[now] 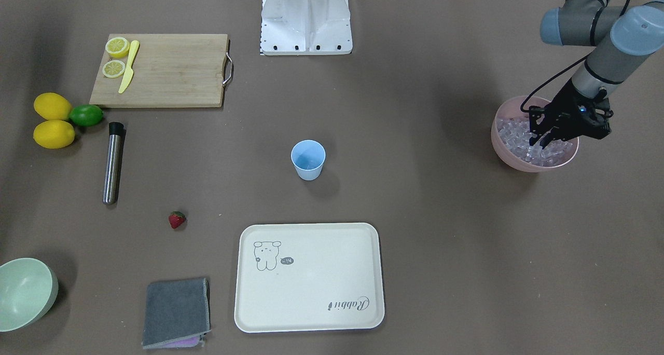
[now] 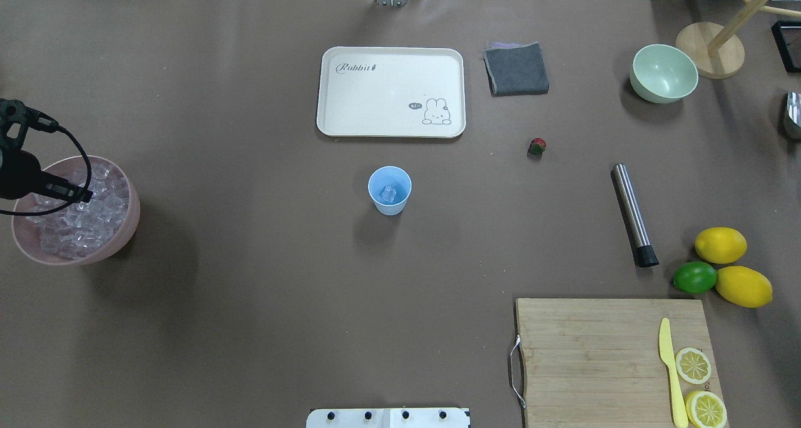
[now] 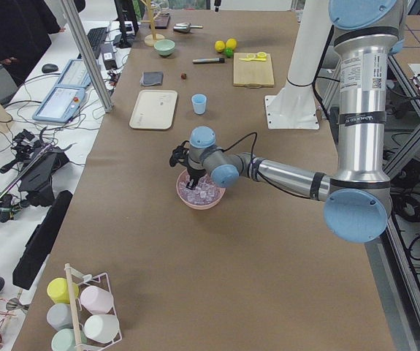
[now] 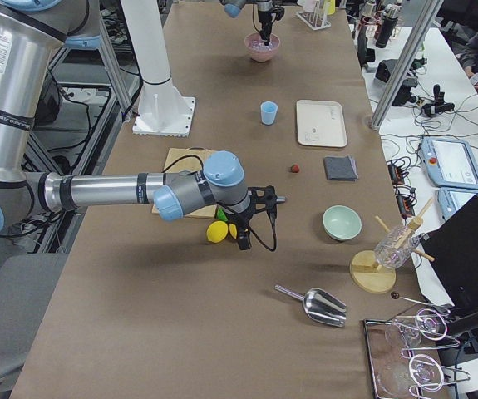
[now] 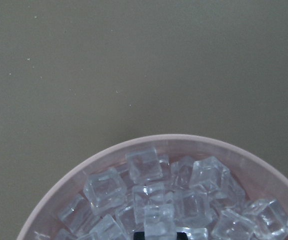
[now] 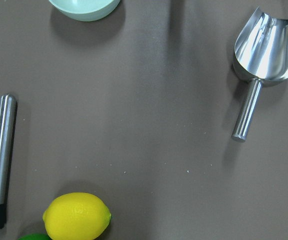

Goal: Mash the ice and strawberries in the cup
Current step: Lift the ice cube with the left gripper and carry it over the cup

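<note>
Plainly, the matte brown table (image 2: 250, 328) holds the cup (image 2: 392, 206) — cluttered white desk (image 3: 12, 102) alongside.

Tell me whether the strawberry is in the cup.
No, the strawberry lies on the table, well apart from the cup.

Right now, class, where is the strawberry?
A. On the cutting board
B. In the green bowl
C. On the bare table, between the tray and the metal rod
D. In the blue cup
C: the strawberry lies on the table, with the tray on one side and the metal rod on the other, apart from the cup.
</note>
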Robot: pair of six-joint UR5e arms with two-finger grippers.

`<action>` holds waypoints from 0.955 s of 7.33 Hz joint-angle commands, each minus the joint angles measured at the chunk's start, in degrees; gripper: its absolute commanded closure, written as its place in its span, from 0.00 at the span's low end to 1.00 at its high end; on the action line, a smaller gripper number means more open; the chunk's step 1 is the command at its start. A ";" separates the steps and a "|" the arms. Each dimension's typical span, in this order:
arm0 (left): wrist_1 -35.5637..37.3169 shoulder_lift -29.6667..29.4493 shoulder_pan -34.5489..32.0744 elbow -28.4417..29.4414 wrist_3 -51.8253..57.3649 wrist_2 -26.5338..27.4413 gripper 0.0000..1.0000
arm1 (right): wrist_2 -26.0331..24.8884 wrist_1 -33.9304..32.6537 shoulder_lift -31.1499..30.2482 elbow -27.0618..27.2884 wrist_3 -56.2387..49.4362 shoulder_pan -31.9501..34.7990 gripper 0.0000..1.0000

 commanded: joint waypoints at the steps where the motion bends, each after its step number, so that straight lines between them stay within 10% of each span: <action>1: 0.09 -0.02 -1.10 -0.27 0.71 -0.23 1.00 | 0.00 0.00 0.01 0.01 0.00 0.08 0.00; 5: 6.15 -5.27 -5.68 -6.07 -0.06 -6.11 1.00 | 0.00 0.00 -0.08 0.01 0.09 0.08 0.00; 7: 5.89 -14.39 -3.50 -6.25 -18.35 -6.12 1.00 | 0.00 0.00 -0.08 0.01 0.09 0.08 0.00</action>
